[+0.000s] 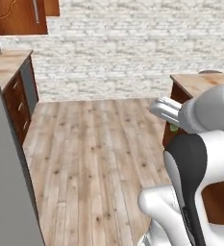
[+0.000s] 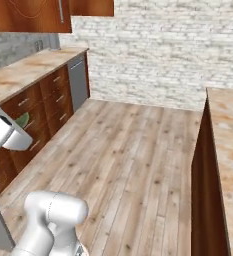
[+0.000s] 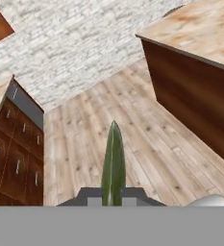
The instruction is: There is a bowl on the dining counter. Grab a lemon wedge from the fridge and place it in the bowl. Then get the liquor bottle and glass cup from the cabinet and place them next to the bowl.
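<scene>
- End effector (image 3: 113,201) clamped shut on the lemon wedge (image 3: 113,161), seen bottom centre of the hand view.
- Wedge's long axis pointing straight up the frame, along the fingers.
- Dining tabletop (image 3: 200,33) lying upper right of the wedge, well apart across bare floor (image 3: 132,120).
- Bowl: only a dark sliver at that tabletop's far edge, identity uncertain.
- Next, judged: carry toward upper right.

One slim green lemon wedge (image 3: 113,163), one wood-topped dining counter (image 3: 195,33), one run of brown drawer cabinets (image 2: 38,105) along one whitewashed brick wall (image 1: 132,48).
</scene>
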Motion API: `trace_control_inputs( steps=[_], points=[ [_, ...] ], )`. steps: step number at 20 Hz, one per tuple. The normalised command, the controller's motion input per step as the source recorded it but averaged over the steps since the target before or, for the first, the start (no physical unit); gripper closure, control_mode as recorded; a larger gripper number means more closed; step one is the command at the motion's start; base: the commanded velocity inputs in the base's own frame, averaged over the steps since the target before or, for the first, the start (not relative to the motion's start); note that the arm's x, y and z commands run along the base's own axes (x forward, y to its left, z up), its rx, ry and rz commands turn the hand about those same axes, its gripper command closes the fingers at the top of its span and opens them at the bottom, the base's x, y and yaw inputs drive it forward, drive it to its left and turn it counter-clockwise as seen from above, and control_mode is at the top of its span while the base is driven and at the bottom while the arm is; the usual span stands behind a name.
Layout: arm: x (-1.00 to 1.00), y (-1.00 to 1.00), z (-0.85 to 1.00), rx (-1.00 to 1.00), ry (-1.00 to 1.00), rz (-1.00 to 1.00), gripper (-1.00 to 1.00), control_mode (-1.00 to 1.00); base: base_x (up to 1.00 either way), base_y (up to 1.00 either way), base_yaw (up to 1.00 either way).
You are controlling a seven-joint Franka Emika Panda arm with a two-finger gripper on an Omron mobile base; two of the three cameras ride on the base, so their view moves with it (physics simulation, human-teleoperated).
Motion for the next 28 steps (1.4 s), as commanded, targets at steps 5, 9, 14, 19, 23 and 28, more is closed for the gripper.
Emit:
trace_control_inputs(
  steps=[5,9,14,19,23,28],
  points=[
    [0.00,0.00,0.00,0.00,0.00,0.00,1.00,1.00,0.86,-0.18,-0.44],
    [0.00,0.00,0.00,0.00,0.00,0.00,1.00,1.00,0.89,-0.15,-0.44],
    [0.00,0.00,0.00,0.00,0.00,0.00,1.00,1.00,0.92,-0.04,-0.43],
    [0.00,0.00,0.00,0.00,0.00,0.00,1.00,1.00,0.93,0.00,-0.43],
    [0.00,0.00,0.00,0.00,0.00,0.00,1.00,1.00,0.93,0.02,-0.43],
    [0.00,0.00,0.00,0.00,0.00,0.00,1.00,1.00,0.94,0.14,-0.43]
  ],
)
